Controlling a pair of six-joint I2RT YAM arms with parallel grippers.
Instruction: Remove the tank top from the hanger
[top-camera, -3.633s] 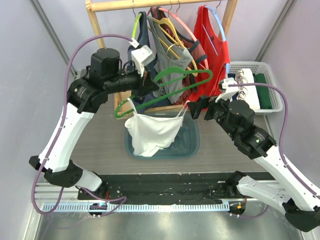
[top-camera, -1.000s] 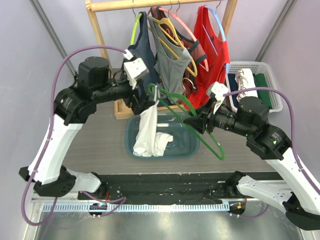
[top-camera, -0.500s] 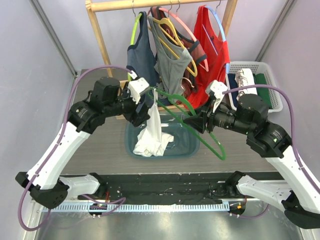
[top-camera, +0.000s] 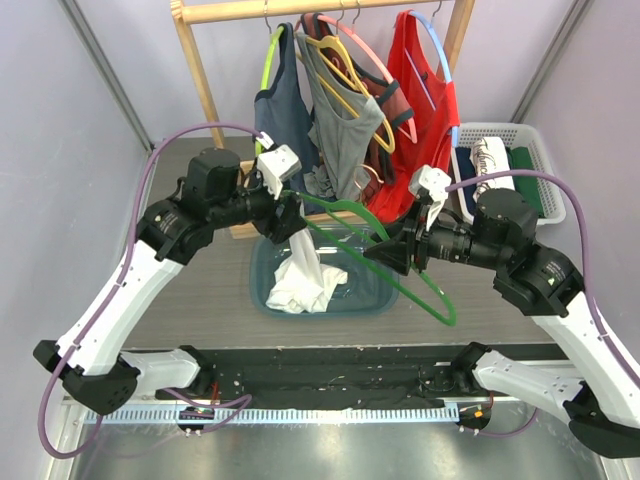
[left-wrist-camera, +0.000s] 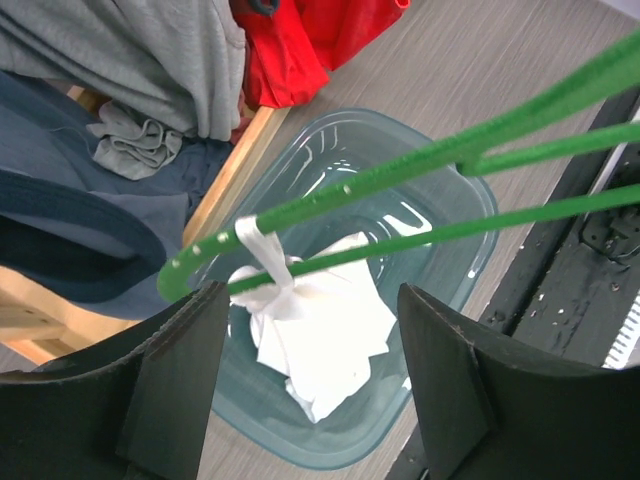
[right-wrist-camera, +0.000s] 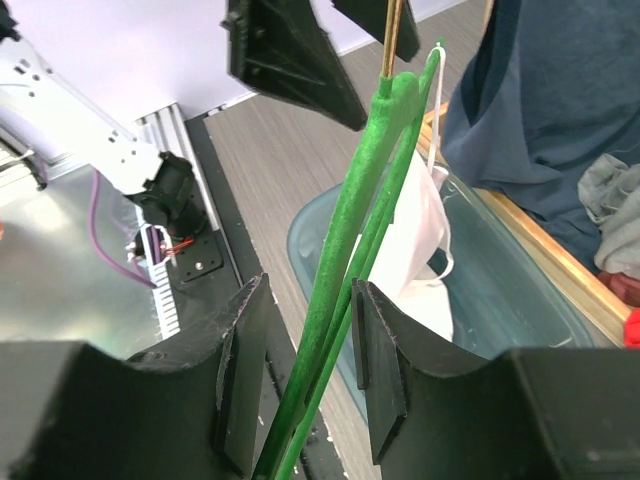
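Grey wood-grain tabletop (top-camera: 200, 300) carries a teal bin (top-camera: 392, 288) in front of a wooden rack (top-camera: 200, 80) of hanging tops. The right end effector (top-camera: 385, 250) is clamped on the green hanger (right-wrist-camera: 342, 270), holding it slanted over the bin. The white tank top (top-camera: 305, 282), spread below the hanger with one strap already off it a few seconds ago, now hangs by one strap (left-wrist-camera: 262, 250) from the hanger's tip, and its body has sunk bunched into the bin. The left end effector (top-camera: 288, 216) has dropped closer to that tip, its fingers (left-wrist-camera: 175, 380) apart on either side and gripping nothing.
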